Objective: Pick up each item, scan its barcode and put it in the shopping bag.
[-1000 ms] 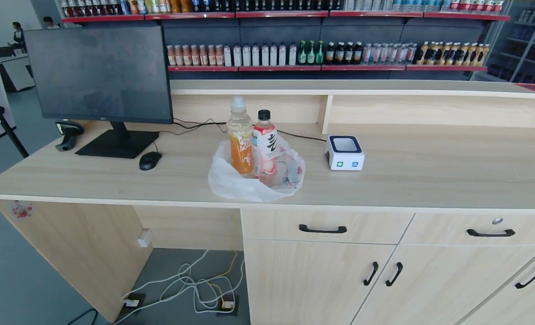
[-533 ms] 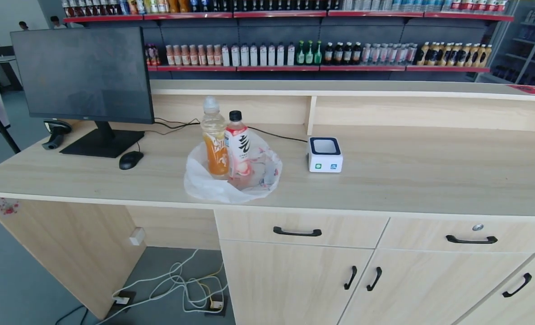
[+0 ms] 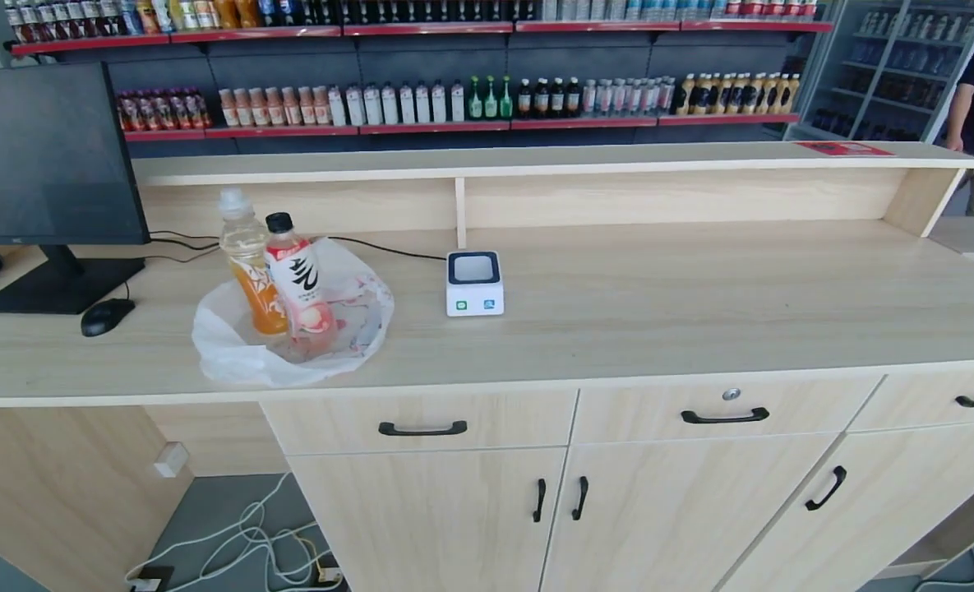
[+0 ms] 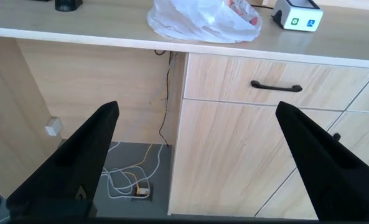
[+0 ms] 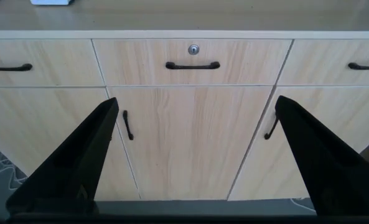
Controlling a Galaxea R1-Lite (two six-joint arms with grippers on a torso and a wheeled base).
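Beyond the left jaws sits the shopping bag [image 3: 232, 355].

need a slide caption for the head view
Orange bottle and black-capped bottle standing in the shopping bag, scanner beside it on the counter.

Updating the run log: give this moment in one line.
shopping bag: orange-drink bottle, white-label bottle inside | barcode scanner: on counter | left gripper: open, empty | right gripper: open, empty
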